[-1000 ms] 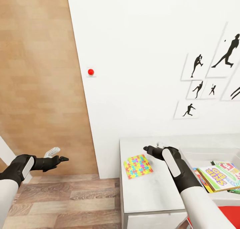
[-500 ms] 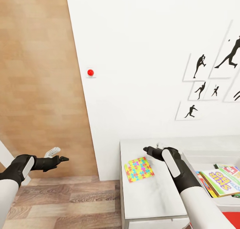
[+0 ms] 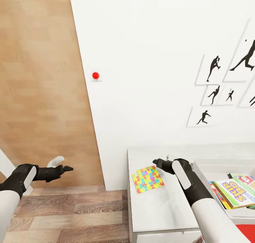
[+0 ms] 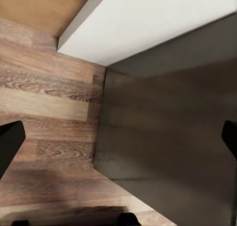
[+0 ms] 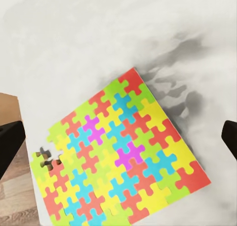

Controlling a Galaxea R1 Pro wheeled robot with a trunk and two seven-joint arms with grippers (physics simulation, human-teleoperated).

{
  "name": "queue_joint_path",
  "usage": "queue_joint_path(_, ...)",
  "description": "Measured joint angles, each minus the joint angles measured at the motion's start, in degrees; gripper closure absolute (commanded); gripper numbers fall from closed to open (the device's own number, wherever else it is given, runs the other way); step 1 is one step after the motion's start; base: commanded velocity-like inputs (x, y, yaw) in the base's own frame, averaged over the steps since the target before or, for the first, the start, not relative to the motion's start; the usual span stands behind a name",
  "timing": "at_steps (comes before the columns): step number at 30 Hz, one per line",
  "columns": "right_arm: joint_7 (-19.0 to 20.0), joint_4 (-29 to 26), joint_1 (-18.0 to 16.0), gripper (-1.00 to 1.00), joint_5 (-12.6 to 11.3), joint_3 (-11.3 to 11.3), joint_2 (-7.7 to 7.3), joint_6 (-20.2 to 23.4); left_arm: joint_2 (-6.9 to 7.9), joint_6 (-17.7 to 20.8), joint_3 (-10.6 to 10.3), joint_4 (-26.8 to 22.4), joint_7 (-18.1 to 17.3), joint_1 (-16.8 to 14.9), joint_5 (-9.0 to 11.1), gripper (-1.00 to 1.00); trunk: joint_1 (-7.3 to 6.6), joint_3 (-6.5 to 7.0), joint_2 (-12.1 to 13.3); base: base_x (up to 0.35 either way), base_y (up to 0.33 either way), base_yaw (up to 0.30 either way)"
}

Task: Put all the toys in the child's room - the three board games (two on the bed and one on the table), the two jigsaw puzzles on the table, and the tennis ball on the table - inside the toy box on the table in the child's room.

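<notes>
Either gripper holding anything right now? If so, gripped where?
Nothing is held. The right gripper hangs open above the jigsaw puzzle on the table; the left gripper is open over the floor.

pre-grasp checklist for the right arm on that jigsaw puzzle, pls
1. Right gripper open: ok, fingers spread at both edges of the right wrist view.
2. Target under the right gripper: ok, the jigsaw puzzle sits between the fingers in that view.
3. Puzzle lying free: ok, flat on the table, nothing on top, near the table's left edge.
4. Puzzle complete: not ok, one piece gap near a corner.
5. Toy box ready: ok, to the right of the arm, board games already inside.
6. Left gripper out of the way: ok, open, over the floor off the table.
</notes>
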Motion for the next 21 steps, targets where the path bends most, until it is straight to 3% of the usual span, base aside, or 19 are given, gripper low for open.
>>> queue_joint_path(21, 0.00, 0.22, 0.00, -1.00, 1.13, -0.01, 0.00, -0.01, 0.00, 0.00, 0.00, 0.00, 0.00, 0.00, 0.06, -1.00, 0.00, -1.83, 0.00, 0.000, 0.000, 0.000)
